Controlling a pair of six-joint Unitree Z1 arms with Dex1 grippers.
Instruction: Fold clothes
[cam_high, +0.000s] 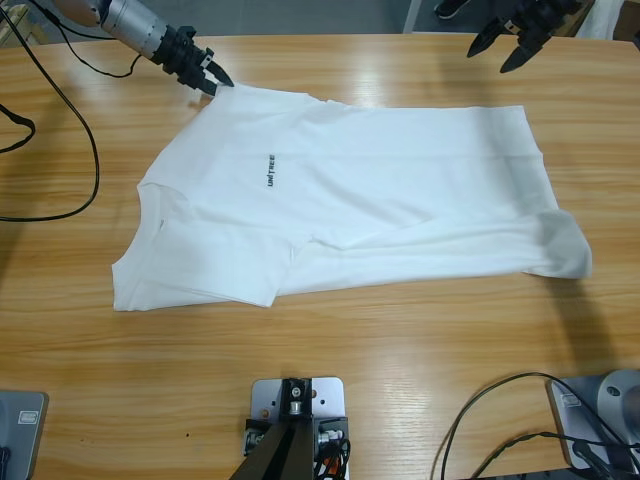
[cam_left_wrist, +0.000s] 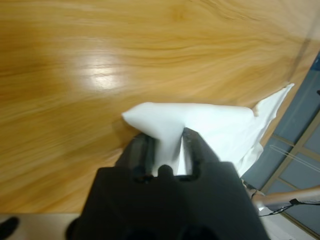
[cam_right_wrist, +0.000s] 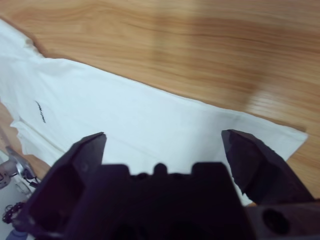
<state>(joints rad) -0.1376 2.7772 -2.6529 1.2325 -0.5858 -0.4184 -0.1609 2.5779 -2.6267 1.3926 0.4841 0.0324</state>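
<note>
We see the wooden surface (cam_high: 400, 340) carrying the white T-shirt (cam_high: 380, 190), spread across its middle, neck to the left, dark lettering (cam_high: 271, 170) facing up. Our left hand (cam_high: 212, 76) pinches the shirt's far left corner between closed jaws. Our right hand (cam_high: 505, 42) hovers over the far right edge, jaws spread, holding nothing.

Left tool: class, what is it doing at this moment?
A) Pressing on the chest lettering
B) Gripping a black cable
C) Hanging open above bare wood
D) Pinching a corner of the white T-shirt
D: in the left wrist view the left tool has white cloth of the T-shirt pinched between its jaws, and the high view shows it at the shirt's far corner.
</note>
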